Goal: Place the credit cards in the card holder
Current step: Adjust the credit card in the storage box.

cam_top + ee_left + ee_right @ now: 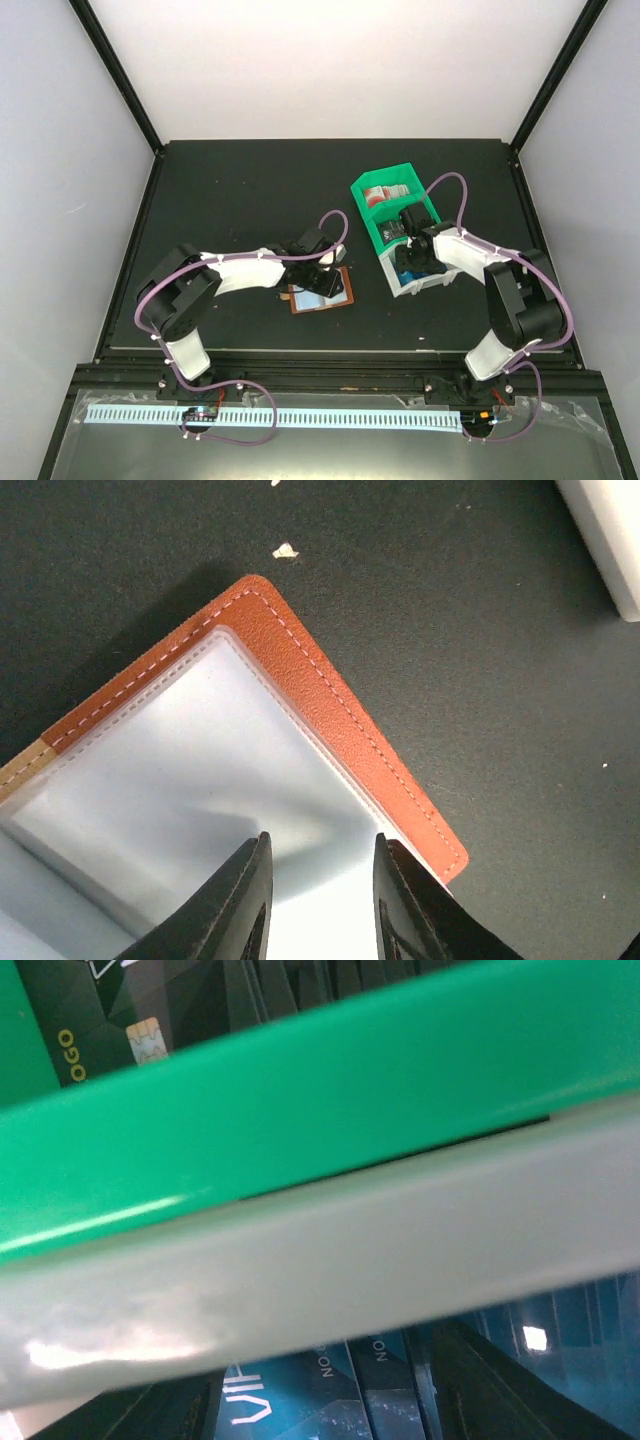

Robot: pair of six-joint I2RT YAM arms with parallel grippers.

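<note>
Black table (250, 180), white walls (60, 150); left jaws parted over the card holder (330, 715); right jaws in the tray (380, 176), state unclear.

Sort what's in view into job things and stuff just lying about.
For the job: card holder, blue credit cards, dark credit cards, red-and-white credit cards.
Just lying about: green-and-white tray (only storing cards), pale crumb on the table.

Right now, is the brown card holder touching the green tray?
Apart. The top view shows bare black table between the card holder and the green tray.
</note>
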